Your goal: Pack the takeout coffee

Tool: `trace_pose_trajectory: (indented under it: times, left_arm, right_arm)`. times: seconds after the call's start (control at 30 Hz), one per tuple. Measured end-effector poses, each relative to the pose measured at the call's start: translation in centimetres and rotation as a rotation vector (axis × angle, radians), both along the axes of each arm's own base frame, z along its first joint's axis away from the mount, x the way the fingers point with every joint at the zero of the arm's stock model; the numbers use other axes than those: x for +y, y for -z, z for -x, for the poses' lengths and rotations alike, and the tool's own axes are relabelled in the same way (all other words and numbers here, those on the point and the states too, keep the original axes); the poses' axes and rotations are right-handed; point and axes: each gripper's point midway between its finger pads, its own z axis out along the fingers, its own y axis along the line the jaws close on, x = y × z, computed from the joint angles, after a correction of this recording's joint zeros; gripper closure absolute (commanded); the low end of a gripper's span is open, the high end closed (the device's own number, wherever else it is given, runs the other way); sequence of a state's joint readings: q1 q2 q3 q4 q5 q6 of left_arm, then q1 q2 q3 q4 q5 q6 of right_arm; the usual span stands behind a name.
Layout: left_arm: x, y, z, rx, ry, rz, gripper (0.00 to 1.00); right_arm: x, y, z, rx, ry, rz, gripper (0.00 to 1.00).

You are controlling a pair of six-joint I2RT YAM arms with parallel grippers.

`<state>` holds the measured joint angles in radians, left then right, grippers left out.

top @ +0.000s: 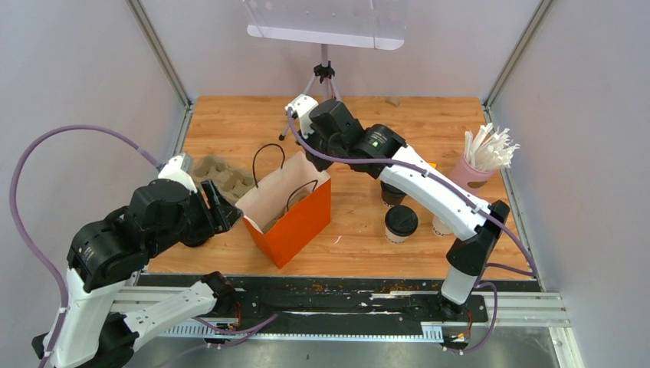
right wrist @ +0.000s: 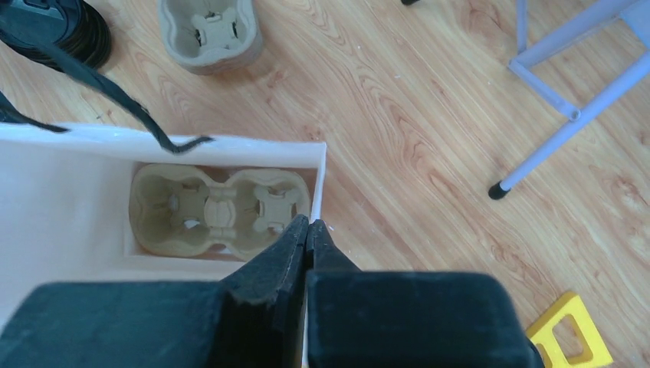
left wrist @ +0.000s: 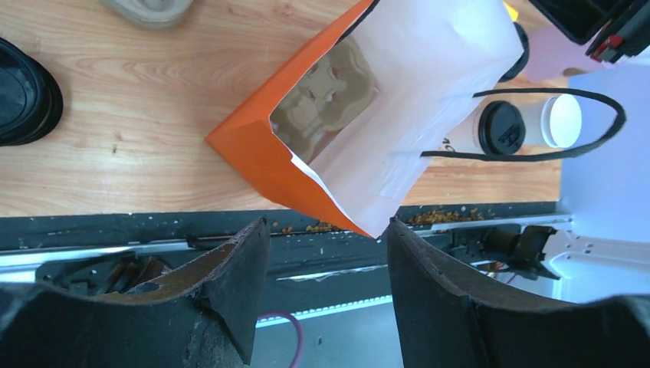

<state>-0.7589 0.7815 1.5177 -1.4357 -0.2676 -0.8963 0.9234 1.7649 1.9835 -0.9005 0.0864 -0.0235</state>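
Dial centred on the tall orange paper bag with white lining (top: 295, 222), seen from above. Mouth open upward, but crossed by thin black loop handles (right wrist: 115, 95) and floored by a brown pulp cup tray (right wrist: 218, 211). Crowded at one o'clock by the right gripper (right wrist: 309, 222), pinched on the rim. Hemmed at nine o'clock by the left gripper (left wrist: 328, 226), jaws apart just beside a bag corner. Barred at three o'clock by the right arm (top: 429, 188) above small white paper cups with black lids (top: 401, 222). Free room over bare wooden tabletop (top: 230, 115) at eleven to twelve o'clock, bounded by a second pulp tray (top: 215, 167) at ten.
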Motion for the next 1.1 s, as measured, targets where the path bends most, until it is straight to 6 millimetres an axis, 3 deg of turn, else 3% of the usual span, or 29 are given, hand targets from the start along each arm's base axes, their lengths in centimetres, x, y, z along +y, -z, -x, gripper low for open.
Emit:
trace_pose_trajectory:
  times: [0.17, 0.4, 0.63, 0.87, 1.1]
  left_arm:
    - [0.0, -0.3, 0.0, -0.002, -0.014, 0.022, 0.38]
    - [-0.6, 2.7, -0.3, 0.077, -0.007, -0.038, 0.4]
    - [-0.8, 5.1, -0.8, 0.096, -0.043, -0.042, 0.51]
    - [-3.0, 5.9, -3.3, 0.129, -0.048, -0.087, 0.61]
    - [-3.9, 6.3, -5.9, 0.14, -0.037, -0.211, 0.81]
  right_arm:
    - [-2.7, -0.3, -0.3, 0.019, 0.075, -0.013, 0.98]
    - [-6.3, -1.5, -0.3, 0.031, 0.187, -0.06, 0.63]
    - [-6.2, -2.8, 0.4, 0.007, 0.155, -0.135, 0.44]
    - [-5.1, -2.2, 0.5, 0.031, 0.117, -0.145, 0.4]
    - [-4.8, -0.9, 0.9, 0.066, 0.089, -0.142, 0.32]
